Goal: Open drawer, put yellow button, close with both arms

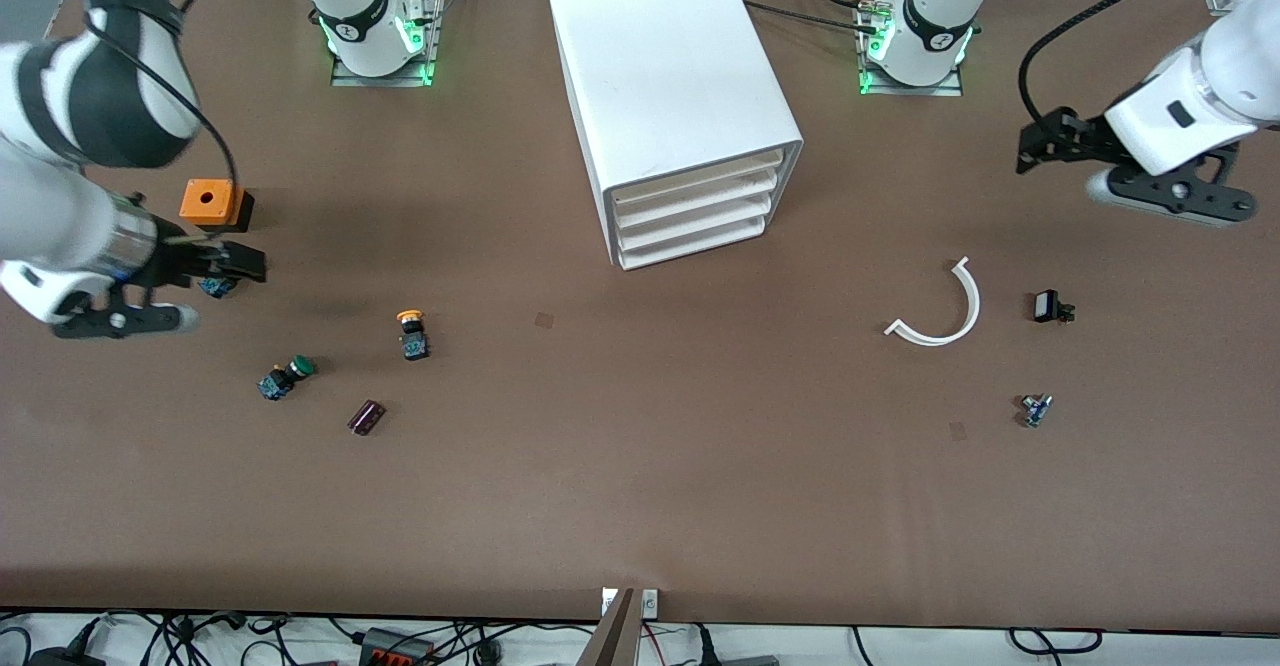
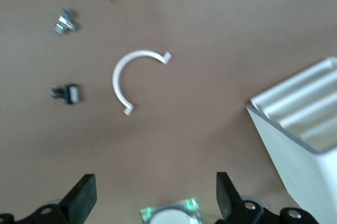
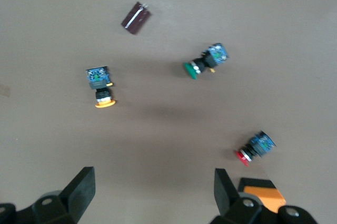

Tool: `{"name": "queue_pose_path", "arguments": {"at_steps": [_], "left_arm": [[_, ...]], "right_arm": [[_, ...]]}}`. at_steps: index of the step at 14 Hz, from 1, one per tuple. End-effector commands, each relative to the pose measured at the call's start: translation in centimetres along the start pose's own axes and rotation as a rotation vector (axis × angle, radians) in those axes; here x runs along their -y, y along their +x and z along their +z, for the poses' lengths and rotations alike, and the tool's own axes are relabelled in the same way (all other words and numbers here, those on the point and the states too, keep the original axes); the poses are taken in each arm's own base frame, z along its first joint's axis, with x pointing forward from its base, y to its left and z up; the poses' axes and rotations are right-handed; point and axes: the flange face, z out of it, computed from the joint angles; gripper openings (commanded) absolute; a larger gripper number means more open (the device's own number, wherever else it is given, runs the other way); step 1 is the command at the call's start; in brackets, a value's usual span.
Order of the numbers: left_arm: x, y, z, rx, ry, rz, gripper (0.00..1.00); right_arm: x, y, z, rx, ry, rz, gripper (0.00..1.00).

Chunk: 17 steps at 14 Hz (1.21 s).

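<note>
The white cabinet (image 1: 660, 56) stands mid-table with four drawers, all pushed in; the drawer (image 1: 700, 174) is the uppermost. The yellow button (image 1: 411, 331) lies on the table toward the right arm's end, nearer the front camera than the cabinet; in the right wrist view the yellow button (image 3: 101, 90) has its cap and blue-black body in plain sight. My right gripper (image 1: 240, 264) hangs open and holds nothing, over a red-capped switch beside the orange box. My left gripper (image 1: 1040, 146) is open and holds nothing, up over the left arm's end of the table.
A green-capped switch (image 1: 288, 376), a red-capped switch (image 3: 254, 148), an orange box (image 1: 207, 202) and a dark maroon cylinder (image 1: 366, 417) lie around the yellow button. Toward the left arm's end lie a white curved strip (image 1: 945, 311), a small black part (image 1: 1050, 306) and a small metal part (image 1: 1036, 409).
</note>
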Motion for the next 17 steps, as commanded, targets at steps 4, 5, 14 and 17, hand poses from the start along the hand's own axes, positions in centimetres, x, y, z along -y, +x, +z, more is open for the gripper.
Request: {"name": "queue_pose_path", "arguments": {"at_steps": [4,5,14,17], "left_arm": [[-5.5,1.4,5.3,0.231,-0.097,0.117,1.00],[-6.1,2.0,6.4,0.254,-0.117,0.128,1.00],[-10.1,11.0,19.1,0.099,-0.826,0.351,1.00],[-11.7,9.6,25.5,-0.014,-1.054,0.393,1.00]], "right_arm": [[3.0,3.1,6.2,0.029,-0.006,-0.056,1.00],[4.2,3.6,7.1,0.027,-0.010,-0.073,1.00],[9.0,5.5,16.4,0.114,-0.027,-0.147,1.00],[9.7,6.4,19.5,0.104,-0.032,-0.150,1.00]]}}
